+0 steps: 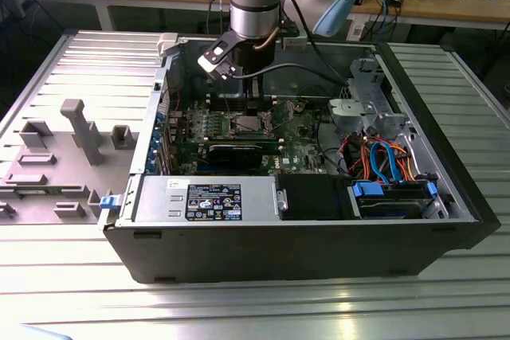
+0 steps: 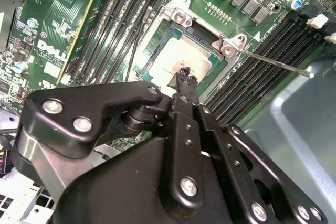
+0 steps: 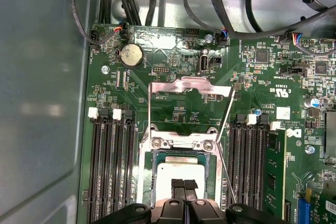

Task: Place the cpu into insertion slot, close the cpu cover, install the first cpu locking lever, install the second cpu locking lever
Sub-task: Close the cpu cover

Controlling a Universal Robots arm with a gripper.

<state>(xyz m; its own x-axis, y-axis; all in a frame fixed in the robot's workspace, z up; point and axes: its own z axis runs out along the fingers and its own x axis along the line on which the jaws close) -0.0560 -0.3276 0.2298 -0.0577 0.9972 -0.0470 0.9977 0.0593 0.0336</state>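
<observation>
Cpu: silvery-tan square chip [image 3: 181, 170] seated in silver-rimmed socket [image 3: 157, 142] — at 12 o'clock of long black card [image 1: 239, 153] in the exterior view.
Cover: thin silver frame plate [image 3: 190, 85] raised open.
Fingers: black fingers [image 3: 178, 186] pressed together — tips on, perhaps just above, the chip.

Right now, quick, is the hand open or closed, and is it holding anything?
Hand: closed, fingertips together on or just above the cpu, which lies in the insertion slot; nothing visibly gripped.

Ribbed metal table [image 1: 255, 308], computer case [image 1: 279, 248], grey fixture [image 1: 48, 173]
</observation>
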